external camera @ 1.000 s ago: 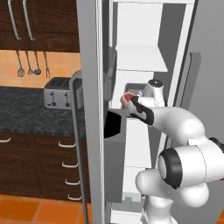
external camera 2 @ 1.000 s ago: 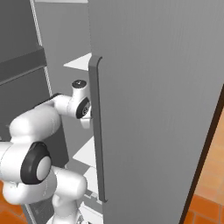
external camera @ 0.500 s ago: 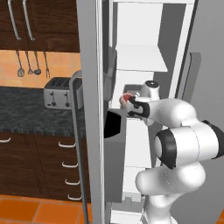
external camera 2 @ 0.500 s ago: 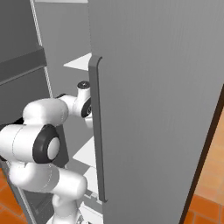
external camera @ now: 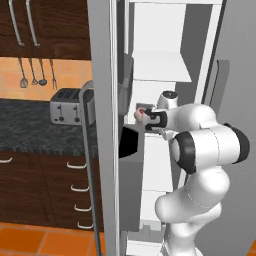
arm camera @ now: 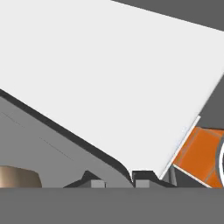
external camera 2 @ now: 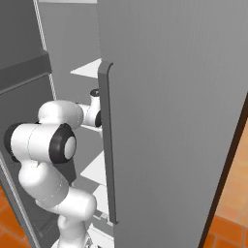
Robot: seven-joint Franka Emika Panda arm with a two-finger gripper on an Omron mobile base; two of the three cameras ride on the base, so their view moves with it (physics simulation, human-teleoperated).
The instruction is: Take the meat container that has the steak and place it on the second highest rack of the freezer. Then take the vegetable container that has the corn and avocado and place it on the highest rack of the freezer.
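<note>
The freezer (external camera: 102, 125) stands open, and my arm reaches into its white interior. My gripper (external camera: 146, 117) is shut on the rim of the meat container (external camera: 140, 108), where the steak (external camera: 141, 114) shows red and pink. The container hangs below the highest rack (external camera: 160, 70), close to the left inner wall. In the hand view my gripper (arm camera: 119, 181) has a grey container wall (arm camera: 52, 144) running between its tips, with a white freezer surface (arm camera: 109, 74) beyond. From the right base view, the hand (external camera 2: 97, 114) disappears behind the grey door. The corn and avocado container is out of view.
The open left door carries a dark bin (external camera: 131, 141) and a long handle (external camera: 90, 160) close to my hand. The right door (external camera 2: 169, 121) with its handle (external camera 2: 109, 145) stands beside my arm. A toaster (external camera: 66, 106) sits on the dark counter (external camera: 30, 132) to the left.
My hand has carried the meat container a little to the left and deeper into the freezer. The elbow has folded in closer to the opening.
</note>
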